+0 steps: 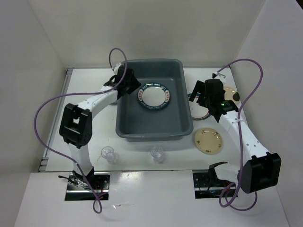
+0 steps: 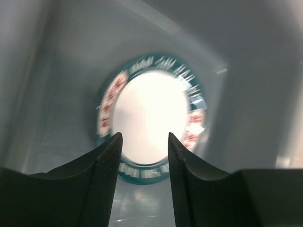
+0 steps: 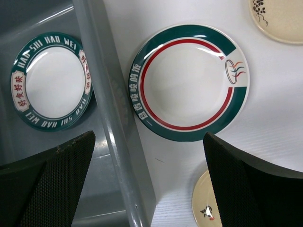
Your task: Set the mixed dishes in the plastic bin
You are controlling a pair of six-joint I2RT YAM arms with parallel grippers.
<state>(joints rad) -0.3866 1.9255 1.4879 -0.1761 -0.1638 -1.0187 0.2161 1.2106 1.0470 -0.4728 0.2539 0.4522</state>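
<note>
The right gripper [image 3: 149,136] hangs over the white table [image 3: 274,123] with its jaws spread wide, empty and touching nothing. Just ahead of its fingertips, roughly centred between them, a round white plate with a dark green rim and a red inner ring [image 3: 189,82] lies flat on the table. Being round, it has no long axis. To the left of the jaws runs the wall of the large dark grey plastic bin [image 3: 113,123], just beside that plate. The right arm is clearly nearer, so this plate looks like its next pick. The left gripper [image 2: 144,135] is over the bin, jaws parted and empty. Beyond its tips, a green-rimmed white plate with lettering [image 2: 151,113] lies on the bin floor.
</note>
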